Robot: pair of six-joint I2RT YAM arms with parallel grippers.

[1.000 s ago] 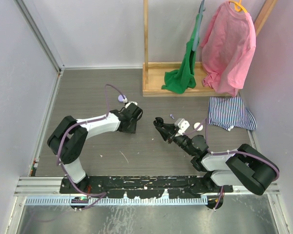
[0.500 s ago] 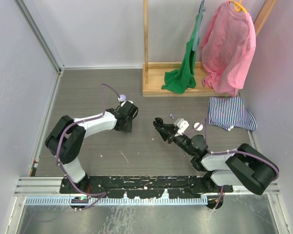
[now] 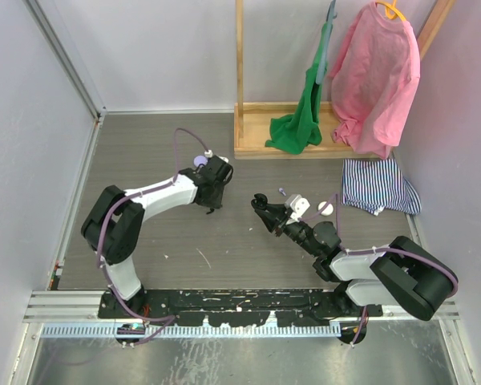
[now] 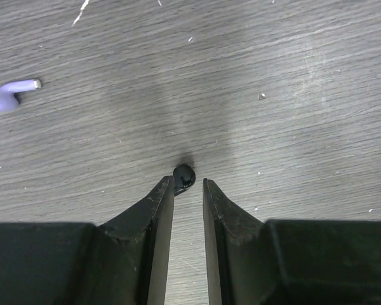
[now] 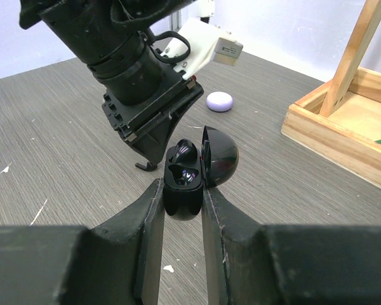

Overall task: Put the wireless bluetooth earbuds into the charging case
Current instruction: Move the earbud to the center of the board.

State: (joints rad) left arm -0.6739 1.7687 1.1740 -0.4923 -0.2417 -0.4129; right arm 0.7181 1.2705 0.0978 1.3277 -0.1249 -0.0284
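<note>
Plastic, glossy and bean-small, the black earbud (image 4: 184,176) sits at the tips of the left gripper (image 4: 188,186), whose jaws are nearly together; whether they pinch it I cannot tell. Probably featherlight, hard and slippery, it wants a gentle grip across its body. To its right, the right gripper (image 5: 181,190) clamps the open charging case (image 5: 185,179); a lilac earbud (image 4: 9,96) lies apart on the desk (image 4: 292,76)
</note>
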